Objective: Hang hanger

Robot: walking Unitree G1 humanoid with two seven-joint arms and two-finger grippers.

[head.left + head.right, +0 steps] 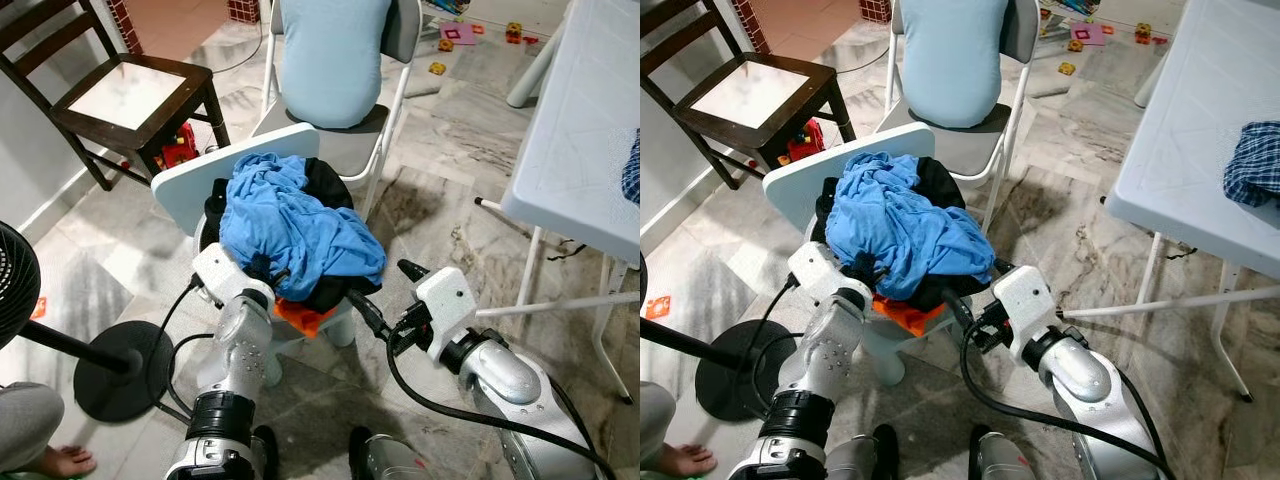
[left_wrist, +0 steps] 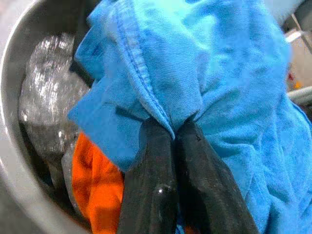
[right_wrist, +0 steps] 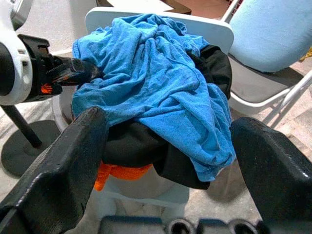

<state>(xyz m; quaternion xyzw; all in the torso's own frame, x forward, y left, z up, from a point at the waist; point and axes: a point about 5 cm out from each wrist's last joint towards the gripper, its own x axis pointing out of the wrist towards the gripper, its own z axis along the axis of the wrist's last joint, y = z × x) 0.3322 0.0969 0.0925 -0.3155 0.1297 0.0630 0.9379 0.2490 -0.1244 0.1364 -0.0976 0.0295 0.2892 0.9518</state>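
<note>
Landmark: the small white chair (image 1: 205,180) w/ the laundry heap on its seat.

Left end effector (image 2: 174,132) is clenched on a fold of the blue shirt (image 1: 295,225), at the heap's near-left edge. Right end effector (image 3: 168,161) hangs released, fingers spread wide, just off the heap's near-right side, aimed at it and touching nothing. Under the blue shirt lie a black garment (image 1: 325,185) and an orange one (image 1: 305,318); left wrist view also shows a crinkly clear plastic bag (image 2: 46,97) against a grey curved wall beside the cloth.

No hanger visible anywhere, so where the task's thing is, can't tell; it may be buried in the heap. My read: early stage, probably lifting the shirt off the pile to get at what's under it or to dress a hanger. Next move prob. calls for raising the pinched fold clear, w/ the right side catching a second edge so the cloth doesn't drag the black piece along.

Room: grey-veined marble floor (image 1: 440,200). Behind the white chair, a folding chair (image 1: 385,130) w/ a light blue cushion on it. Far-left of it, a dark wooden chair (image 1: 135,95). Near-left, a fan's black base (image 1: 120,370). Right, a white plastic folding table (image 1: 580,130). Toys scattered at the far end.
</note>
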